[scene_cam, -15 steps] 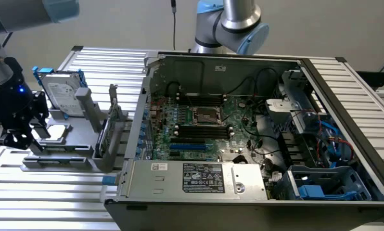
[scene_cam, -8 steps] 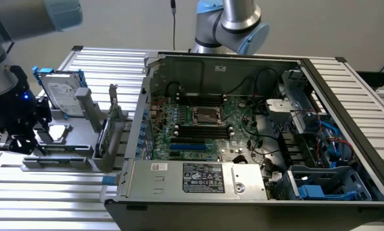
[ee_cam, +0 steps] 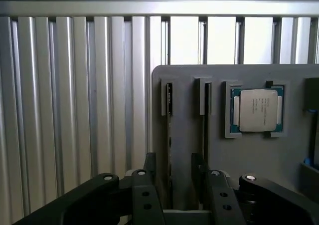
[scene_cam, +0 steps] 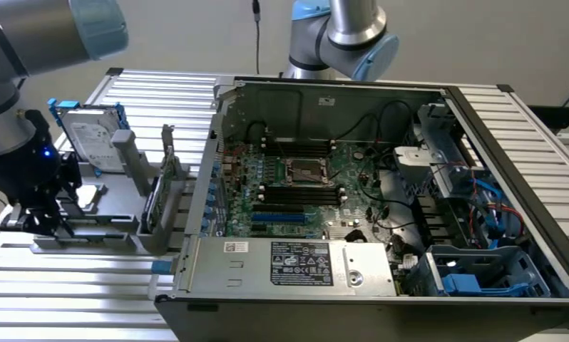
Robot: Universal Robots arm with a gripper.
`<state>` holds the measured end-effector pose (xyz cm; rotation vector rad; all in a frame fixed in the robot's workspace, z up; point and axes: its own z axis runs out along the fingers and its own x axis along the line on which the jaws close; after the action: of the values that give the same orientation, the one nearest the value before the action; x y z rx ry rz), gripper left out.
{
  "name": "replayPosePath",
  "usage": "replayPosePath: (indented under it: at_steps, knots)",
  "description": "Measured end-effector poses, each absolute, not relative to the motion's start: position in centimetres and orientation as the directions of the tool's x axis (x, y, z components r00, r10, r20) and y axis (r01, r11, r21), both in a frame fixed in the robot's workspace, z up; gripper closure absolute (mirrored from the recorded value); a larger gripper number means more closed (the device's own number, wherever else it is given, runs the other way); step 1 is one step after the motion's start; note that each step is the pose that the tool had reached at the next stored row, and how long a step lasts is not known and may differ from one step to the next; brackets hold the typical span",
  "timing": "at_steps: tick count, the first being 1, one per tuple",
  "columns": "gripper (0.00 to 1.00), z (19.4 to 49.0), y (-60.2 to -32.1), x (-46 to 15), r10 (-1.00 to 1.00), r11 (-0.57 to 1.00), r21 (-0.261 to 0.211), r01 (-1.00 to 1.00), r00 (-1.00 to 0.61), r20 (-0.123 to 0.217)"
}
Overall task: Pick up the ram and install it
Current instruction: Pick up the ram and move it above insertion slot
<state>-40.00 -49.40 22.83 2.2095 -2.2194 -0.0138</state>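
The ram (ee_cam: 169, 130) is a thin dark stick standing on edge in a slot of the grey holder (ee_cam: 249, 165). My gripper (ee_cam: 173, 172) is open, with one black finger on each side of the stick's near end and a gap to each. In the exterior view the gripper (scene_cam: 43, 217) is low over the grey holder (scene_cam: 104, 221) at the exterior view's left, beside the open computer case (scene_cam: 361, 299). Black memory slots (scene_cam: 299, 192) lie on the motherboard next to the processor socket (scene_cam: 304, 171).
A second slot (ee_cam: 205, 120) runs beside the ram, and a processor chip (ee_cam: 256, 110) sits in a recess of the holder. A hard drive in a blue frame (scene_cam: 90, 142) and an upright card with a metal bracket (scene_cam: 162, 178) stand on the holder. A second robot arm (scene_cam: 346, 35) rises behind the case.
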Motion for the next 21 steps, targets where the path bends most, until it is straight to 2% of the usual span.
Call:
replayPosePath:
  at_steps: [7,21]
  knots:
    - [0.58,21.9,-49.9,-40.0,-1.0,-0.006,0.013,-1.0,0.006,-0.01]
    - [0.58,20.5,-50.5,-39.7,-0.998,-0.015,0.012,-1.0,0.014,-0.053]
